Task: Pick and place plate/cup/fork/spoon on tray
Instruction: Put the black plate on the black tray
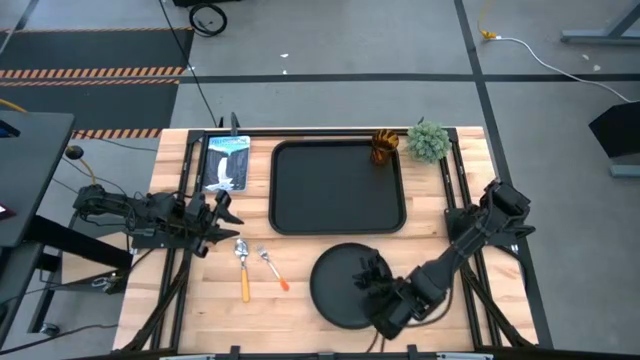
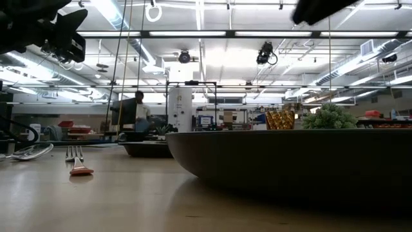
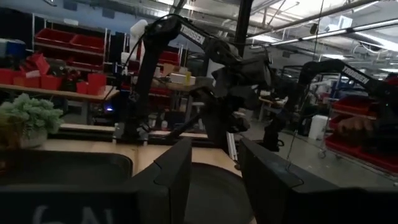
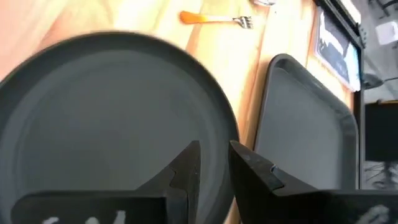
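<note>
The round black plate lies flat on the table near the front edge; it also shows in the right wrist view and the low view. My right gripper hovers open above its right part, touching nothing; in the right wrist view its fingertips show over the plate's rim. The black tray lies behind the plate. The amber cup stands at the tray's far right corner. The spoon and fork lie on the table left of the plate. My left gripper is open and empty, above the table beside the spoon.
A fuzzy green plant ball sits right of the cup. A blue-white card lies left of the tray. Bare wood shows between the tray and the plate and at the front left.
</note>
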`<state>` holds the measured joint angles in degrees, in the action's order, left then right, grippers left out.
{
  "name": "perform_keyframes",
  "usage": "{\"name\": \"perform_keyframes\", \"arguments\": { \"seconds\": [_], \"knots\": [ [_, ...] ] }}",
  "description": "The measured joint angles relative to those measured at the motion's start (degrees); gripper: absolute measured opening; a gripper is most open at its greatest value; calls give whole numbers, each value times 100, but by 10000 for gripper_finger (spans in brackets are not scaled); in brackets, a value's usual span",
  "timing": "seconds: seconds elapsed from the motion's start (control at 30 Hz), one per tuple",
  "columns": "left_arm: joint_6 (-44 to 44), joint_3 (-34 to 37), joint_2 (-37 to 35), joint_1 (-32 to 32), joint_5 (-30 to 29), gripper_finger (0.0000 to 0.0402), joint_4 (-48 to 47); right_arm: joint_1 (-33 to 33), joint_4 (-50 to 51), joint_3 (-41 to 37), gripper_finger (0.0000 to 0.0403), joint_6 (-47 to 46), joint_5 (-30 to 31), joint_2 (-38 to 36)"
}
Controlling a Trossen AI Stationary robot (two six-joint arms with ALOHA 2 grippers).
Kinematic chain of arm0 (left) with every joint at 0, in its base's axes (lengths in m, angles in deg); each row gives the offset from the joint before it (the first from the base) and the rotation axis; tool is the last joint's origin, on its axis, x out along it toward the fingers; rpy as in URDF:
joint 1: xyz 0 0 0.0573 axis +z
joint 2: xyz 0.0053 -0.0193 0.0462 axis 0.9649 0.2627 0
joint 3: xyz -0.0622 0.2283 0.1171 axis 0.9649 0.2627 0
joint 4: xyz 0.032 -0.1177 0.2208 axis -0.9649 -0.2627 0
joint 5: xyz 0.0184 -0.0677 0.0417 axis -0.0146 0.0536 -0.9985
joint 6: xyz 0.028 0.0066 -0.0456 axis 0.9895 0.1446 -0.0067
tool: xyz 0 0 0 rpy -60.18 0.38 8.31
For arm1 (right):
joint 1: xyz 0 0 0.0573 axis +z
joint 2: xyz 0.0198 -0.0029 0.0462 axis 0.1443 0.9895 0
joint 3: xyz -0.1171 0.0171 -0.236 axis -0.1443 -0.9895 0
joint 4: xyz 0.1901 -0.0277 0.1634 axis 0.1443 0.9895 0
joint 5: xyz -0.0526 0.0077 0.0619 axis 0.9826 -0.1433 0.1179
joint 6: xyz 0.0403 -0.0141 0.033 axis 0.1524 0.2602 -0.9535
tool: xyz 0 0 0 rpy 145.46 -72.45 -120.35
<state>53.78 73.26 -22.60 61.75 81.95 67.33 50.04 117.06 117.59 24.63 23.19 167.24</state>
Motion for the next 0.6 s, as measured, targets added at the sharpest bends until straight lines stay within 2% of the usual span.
{"name": "perform_keyframes", "arguments": {
  "seconds": [0.13,0.3,0.43,0.53,0.6],
  "knots": [
    [-1,-2,-1,0,-338,142,3,262,125,-351,85,-280,-4,0],
    [4,-1,-1,3,-1070,142,5,591,137,-793,75,-539,-255,0],
    [-5,-1,0,4,-1622,142,5,866,196,-851,60,-734,-310,0],
    [-25,-1,-1,4,-1817,142,6,1033,253,-768,48,-771,-642,2],
    [-26,-1,-1,4,-1849,142,7,1067,198,-738,43,-792,-1071,0]
  ]
}}
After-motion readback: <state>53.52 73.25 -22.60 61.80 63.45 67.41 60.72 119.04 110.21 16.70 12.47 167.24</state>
